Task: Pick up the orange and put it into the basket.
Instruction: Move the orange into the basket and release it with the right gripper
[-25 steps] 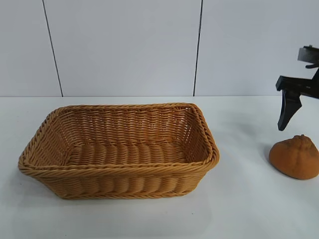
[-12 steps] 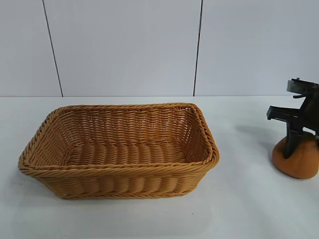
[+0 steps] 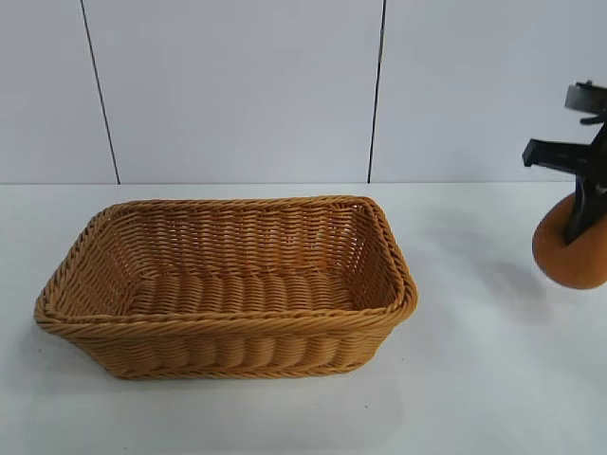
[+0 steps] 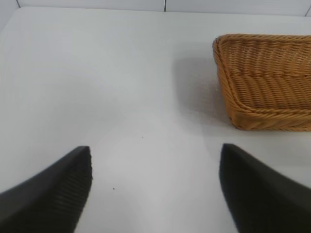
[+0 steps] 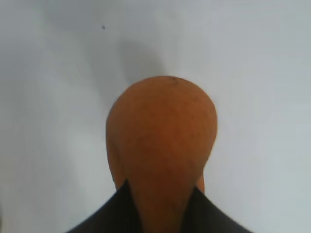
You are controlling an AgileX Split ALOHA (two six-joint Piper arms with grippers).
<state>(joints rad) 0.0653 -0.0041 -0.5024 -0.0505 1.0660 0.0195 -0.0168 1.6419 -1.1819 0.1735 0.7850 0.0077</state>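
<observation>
The orange hangs above the white table at the far right, clear of the surface, held at its narrow top by my right gripper, which is shut on it. In the right wrist view the orange fills the middle, with the right gripper pinching its tapered end between both dark fingers. The woven basket stands in the left-centre of the table, well left of the orange, with nothing inside. My left gripper is open over bare table, with a corner of the basket ahead of it.
White table with a faint shadow under the lifted fruit. White panelled wall behind. Open table lies between the basket's right rim and the orange.
The right gripper came down onto the orange, shut on its top, and has lifted it off the table. The basket and left gripper have not moved.
</observation>
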